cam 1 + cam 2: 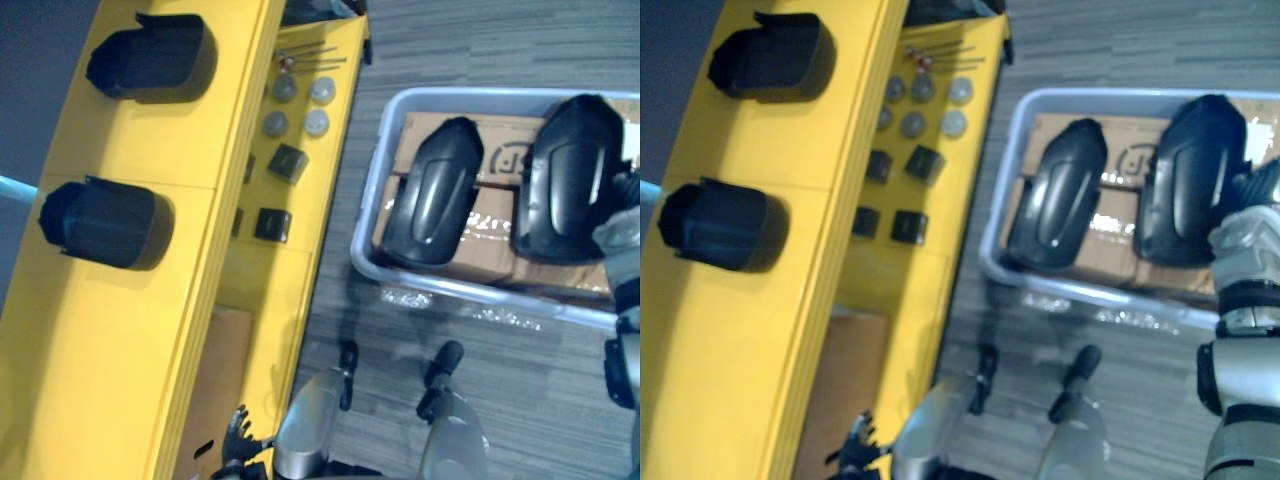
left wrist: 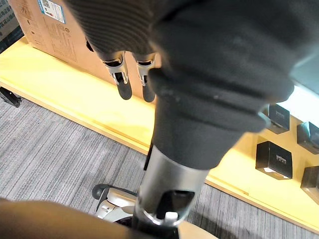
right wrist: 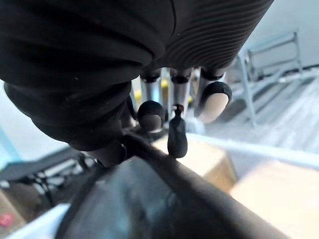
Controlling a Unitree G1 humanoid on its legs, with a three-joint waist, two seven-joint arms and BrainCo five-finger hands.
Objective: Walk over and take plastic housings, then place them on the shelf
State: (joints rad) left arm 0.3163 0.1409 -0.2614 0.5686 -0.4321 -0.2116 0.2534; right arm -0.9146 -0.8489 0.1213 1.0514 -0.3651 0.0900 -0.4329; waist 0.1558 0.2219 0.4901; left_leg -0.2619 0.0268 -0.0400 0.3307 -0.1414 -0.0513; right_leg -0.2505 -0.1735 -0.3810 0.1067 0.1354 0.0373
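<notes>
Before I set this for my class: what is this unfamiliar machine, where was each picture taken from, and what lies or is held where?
This is a two-legged humanoid robot with two arms and hands. Two pictures come from a camera on its head, looking down; two from cameras on its wrists. On its left, a yellow shelf carries two black plastic housings, with small black boxes and grey discs lower down. On its right, a grey bin holds a left housing and a right housing on cardboard. The right hand is at the right housing's edge; whether it grips, I cannot tell. The left hand hangs by the shelf, fingers straight, empty.
</notes>
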